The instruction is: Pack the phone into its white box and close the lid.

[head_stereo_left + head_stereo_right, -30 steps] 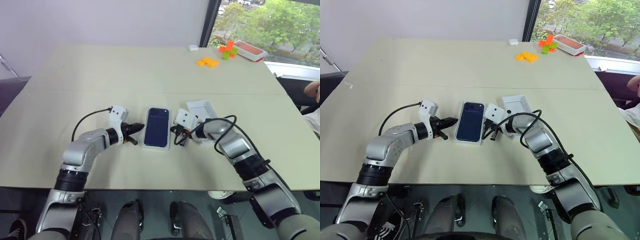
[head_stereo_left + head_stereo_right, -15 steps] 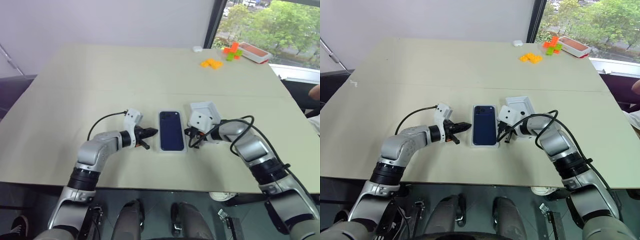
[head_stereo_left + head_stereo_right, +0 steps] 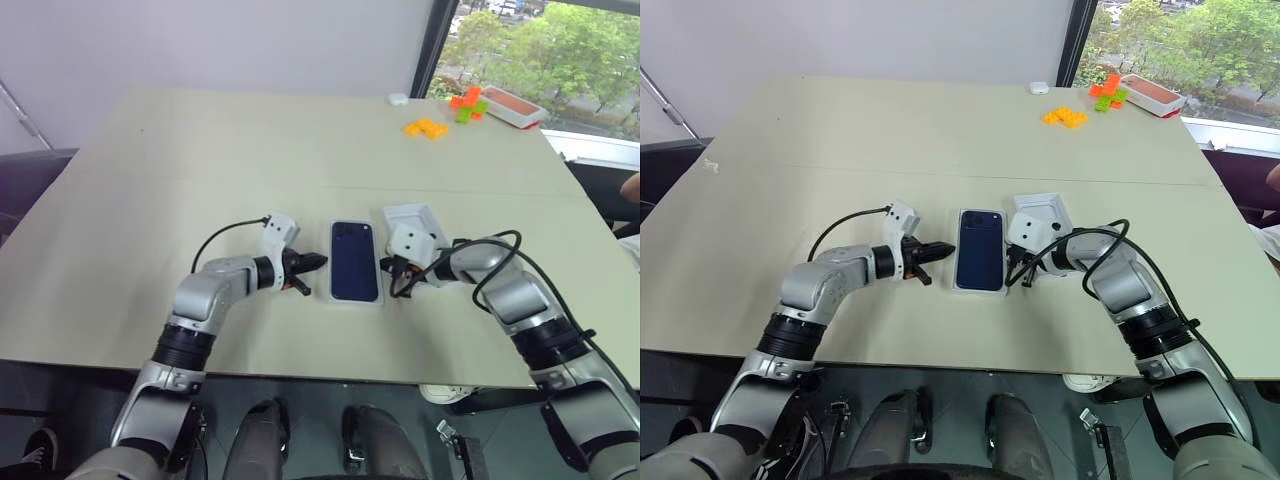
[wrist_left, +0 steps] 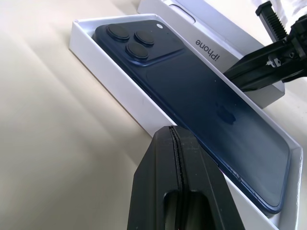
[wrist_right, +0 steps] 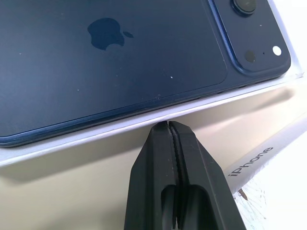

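Two grippers flank the packed tray, both empty.
phone (image 3: 355, 261): lying back-up inside the white box (image 4: 120, 93), centre of the head view; camera cluster at the end farther up the frame. Looks seated flat, so packing step reads as done.
white box: on the table (image 3: 250, 150), long sides facing the two grippers. Judgement: pinching it from both sides squares it up and keeps it from sliding before the lid goes on.
lid (image 3: 412, 217): just right of the box, upper right of it, open side up, plain white inside. "iPhone" lettering on its side wall in the wrist views. Not yet on the box; it needs flipping over first.
left gripper (image 3: 312, 262): fingers pressed together, nothing between them. Tip points at the box's left long wall, just beside it; in the left wrist view the tip is very near the wall, contact not certain.
right gripper (image 3: 392, 270): fingers also pressed together, holding nothing. Tip sits at the box's right long wall, wedged between box and lid; touching or just short, can't tell.
next (guess): right gripper has to spread and take the lid; the tight gap there is the risk, since it could nudge the box.
background: orange and green blocks (image 3: 425, 127) and a tray (image 3: 511, 104), upper right, well apart from the work.
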Controlling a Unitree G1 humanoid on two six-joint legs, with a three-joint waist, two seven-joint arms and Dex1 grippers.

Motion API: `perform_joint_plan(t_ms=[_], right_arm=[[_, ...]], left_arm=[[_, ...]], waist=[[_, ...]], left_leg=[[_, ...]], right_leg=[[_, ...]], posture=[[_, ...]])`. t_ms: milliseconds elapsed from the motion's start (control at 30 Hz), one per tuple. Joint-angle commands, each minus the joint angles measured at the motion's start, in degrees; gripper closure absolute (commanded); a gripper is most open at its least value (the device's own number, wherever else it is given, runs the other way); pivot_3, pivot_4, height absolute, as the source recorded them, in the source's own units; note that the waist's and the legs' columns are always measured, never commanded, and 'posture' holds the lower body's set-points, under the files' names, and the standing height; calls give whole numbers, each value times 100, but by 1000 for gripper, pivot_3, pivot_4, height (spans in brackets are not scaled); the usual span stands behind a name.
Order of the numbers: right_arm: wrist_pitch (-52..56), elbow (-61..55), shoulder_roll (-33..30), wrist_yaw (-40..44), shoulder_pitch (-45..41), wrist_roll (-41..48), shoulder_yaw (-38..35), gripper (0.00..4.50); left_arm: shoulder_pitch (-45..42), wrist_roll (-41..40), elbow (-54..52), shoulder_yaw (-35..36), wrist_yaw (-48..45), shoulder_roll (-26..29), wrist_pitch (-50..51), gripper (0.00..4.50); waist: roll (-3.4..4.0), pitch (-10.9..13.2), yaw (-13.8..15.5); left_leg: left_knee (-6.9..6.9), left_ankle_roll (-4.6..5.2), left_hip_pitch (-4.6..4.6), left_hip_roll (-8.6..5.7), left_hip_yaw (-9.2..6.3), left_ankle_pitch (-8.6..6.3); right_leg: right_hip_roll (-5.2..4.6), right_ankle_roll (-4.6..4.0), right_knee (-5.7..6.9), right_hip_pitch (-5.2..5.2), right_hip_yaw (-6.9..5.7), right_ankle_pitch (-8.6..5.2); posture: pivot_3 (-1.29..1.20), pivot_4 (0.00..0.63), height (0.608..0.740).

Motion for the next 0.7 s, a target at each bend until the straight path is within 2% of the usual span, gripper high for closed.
perform_joint_plan(t_ms=[33, 167, 267, 333, 400, 433, 500, 533, 567, 600, 667, 700], right_arm=[[34, -68, -8, 51, 31, 7, -5, 4452], [-24, -51, -90, 124, 3, -39, -9, 4452], [332, -269, -144, 448, -60, 283, -158, 4452], [767, -323, -151, 601, -243, 632, -443, 3955], [1035, -375, -202, 713, -354, 820, -568, 3216], [1113, -411, -237, 764, -373, 868, -578, 2740], [1243, -476, -351, 799, -497, 886, -585, 1748], [1242, -525, -453, 861, -581, 861, -554, 1057], [1267, -554, -510, 880, -673, 855, -552, 796], [1334, -554, -523, 825, -766, 832, -565, 245], [1562, -489, -477, 702, -948, 876, -630, 229], [1697, -449, -430, 626, -1036, 925, -689, 229]], left_arm=[[-149, -21, -91, -114, -139, -165, -164, 4500], [-151, 19, -130, -39, -133, -99, -210, 4500], [-208, 57, -14, 245, -102, 139, -401, 4500], [-297, -85, 72, 628, -175, 456, -413, 4500], [-299, -242, -1, 791, -291, 638, -295, 4500], [-279, -288, -61, 807, -326, 675, -236, 3987], [-147, -442, -366, 881, -482, 867, -65, 3314], [-52, -576, -585, 973, -605, 1003, 11, 2678], [32, -709, -769, 1072, -714, 1146, 124, 2399], [99, -805, -899, 1162, -780, 1255, 176, 1807], [200, -879, -1019, 1302, -817, 1421, 130, 1012], [269, -935, -1070, 1356, -891, 1519, 119, 423]], waist=[[0, 0, 0], [0, 0, 1], [0, 0, -2], [0, 2, -17], [2, 4, -59], [5, 4, -61], [9, 5, -53], [10, 5, -54], [13, 7, -58], [13, 8, -67], [13, 8, -75], [13, 8, -81]], left_leg=[[0, 0, 0, 0, 0, 0], [0, 1, -1, 0, -1, 0], [-1, 1, -1, 0, -1, 1], [-3, 1, -1, 2, -1, 1], [-5, 2, -6, 7, -1, 1], [-7, 2, -5, 10, -3, 1], [-12, 2, -3, 11, -2, 1], [-13, 2, -4, 11, -2, 1], [-13, 2, -6, 11, 0, 1], [-13, 2, -12, 10, 3, 1], [-12, 2, -24, 10, 4, 1], [-12, 1, -23, 11, 3, 1]], right_leg=[[0, 0, 0, 0, 0, 0], [0, 0, 0, 0, 0, 0], [0, 0, 0, 0, 0, 0], [1, 0, 0, -3, 0, 0], [10, 0, 3, -12, 1, 1], [13, 1, 4, -12, 1, 0], [14, 3, 3, -13, 0, -1], [14, 5, 3, -14, 0, -2], [13, 5, 2, -16, 1, -3], [12, 6, 0, -21, 1, -3], [12, 6, 0, -31, 3, -3], [11, 5, 0, -32, 4, -3]], posture=[[0, 150, 740], [0, 150, 740], [0, 150, 740], [0, 150, 740], [0, 150, 740], [0, 150, 740], [0, 150, 740], [0, 150, 740], [0, 150, 740], [0, 150, 740], [0, 150, 740], [0, 150, 740]])
